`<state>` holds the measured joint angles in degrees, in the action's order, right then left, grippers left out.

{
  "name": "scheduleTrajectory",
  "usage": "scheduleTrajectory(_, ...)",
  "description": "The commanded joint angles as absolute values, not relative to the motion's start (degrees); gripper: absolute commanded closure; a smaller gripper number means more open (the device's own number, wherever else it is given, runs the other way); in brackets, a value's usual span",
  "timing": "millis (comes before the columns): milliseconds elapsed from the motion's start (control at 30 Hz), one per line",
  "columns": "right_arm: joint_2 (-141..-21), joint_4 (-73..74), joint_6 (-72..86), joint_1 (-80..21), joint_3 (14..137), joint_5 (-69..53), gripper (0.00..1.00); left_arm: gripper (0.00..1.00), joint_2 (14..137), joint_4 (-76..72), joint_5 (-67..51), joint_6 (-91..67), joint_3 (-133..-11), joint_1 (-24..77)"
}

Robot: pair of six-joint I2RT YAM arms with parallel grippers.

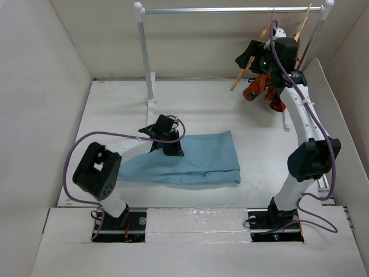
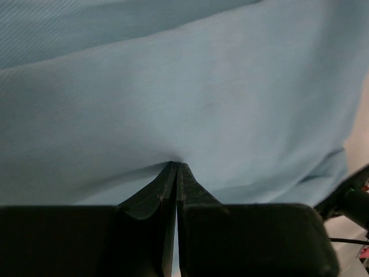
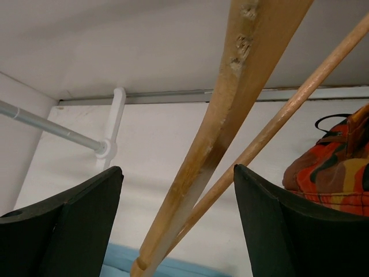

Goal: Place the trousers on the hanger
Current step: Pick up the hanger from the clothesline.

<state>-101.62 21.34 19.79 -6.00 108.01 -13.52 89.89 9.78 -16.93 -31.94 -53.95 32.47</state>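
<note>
The left gripper [image 2: 176, 168] has its jaws pressed together on a small pinch of the trousers [image 2: 219, 98], and the sky-blue cloth puckers into creases where the tips meet. The overhead view shows this gripper pointing down at the left part of the garment, which lies spread flat on the white table [image 1: 115, 109], folded into a broad band running left to right, well apart from the rack. The right gripper [image 3: 177, 168] stands with its jaws wide apart, raised at the far right corner by the rail [image 1: 230, 10]. The hanger [image 3: 230, 98] passes between its fingers [image 3: 86, 219] with a gap on each side, so neither finger appears to touch the wood. The light-brown arm slants down to the left, its surface chipped near the top, and the thin crossbar [image 3: 288, 109] runs beside it. Just to the right hangs the orange-red patterned garment [image 3: 337, 167], close to the right finger.
</note>
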Motion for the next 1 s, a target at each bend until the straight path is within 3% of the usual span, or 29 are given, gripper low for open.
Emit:
scheduleTrajectory(0, -100.2, 15.7, 22.7, -6.9, 108.6, -12.7, 0.17, 1.0, 92.9, 9.4, -18.9, -31.5, -52.9, 30.1)
scheduleTrajectory(33, -100.5, 14.9, 22.9, -6.9, 108.4, -12.8, 0.19, 1.0, 93.8, 9.4, -18.3, -31.6, -53.0, 29.5)
scheduleTrajectory(133, -101.5, 12.0, 23.6, -7.4, 107.2, -13.7, 0.36, 1.0, 98.1, 9.1, -16.6, -31.8, -54.4, 28.8)
scheduleTrajectory(200, -101.2, 9.2, 24.2, -7.4, 105.6, -14.9, 0.57, 1.0, 100.5, 7.7, -16.4, -32.3, -55.3, 28.3)
scheduleTrajectory(267, -100.6, 7.4, 24.6, -7.4, 104.6, -16.2, 0.66, 1.0, 102.3, 8.0, -15.0, -31.8, -57.6, 28.3)
scheduleTrajectory(300, -100.5, 6.6, 24.8, -7.4, 104.2, -17.0, 0.77, 1.0, 102.7, 8.7, -13.5, -31.6, -58.5, 28.3)
scheduleTrajectory(367, -100.2, 5.5, 24.8, -7.4, 104.2, -18.1, 0.83, 1.0, 103.3, 9.4, -11.6, -30.2, -60.8, 28.3)
scheduleTrajectory(400, -99.6, 5.3, 24.8, -7.4, 104.2, -18.1, 0.91, 1.0, 103.8, 10.1, -10.4, -29.8, -61.8, 28.3)
scheduleTrajectory(700, -94.8, -4.2, 27.9, -6.9, 100.9, -23.6, 1.0, 1.0, 107.1, 13.1, -5.9, -27.8, -68.6, 25.8)
scheduleTrajectory(867, -90.8, -9.7, 31.2, -6.3, 94.9, -28.4, 1.0, 1.0, 101.4, 14.2, -7.0, -27.6, -69.4, 25.8)
scheduleTrajectory(900, -90.0, -10.2, 31.2, -6.3, 93.7, -29.0, 1.0, 0.99, 100.1, 15.4, -7.3, -27.3, -70.0, 25.8)
scheduleTrajectory(967, -87.9, -10.7, 31.4, -6.3, 91.2, -30.6, 1.0, 0.83, 95.6, 16.3, -7.5, -26.6, -71.8, 25.8)
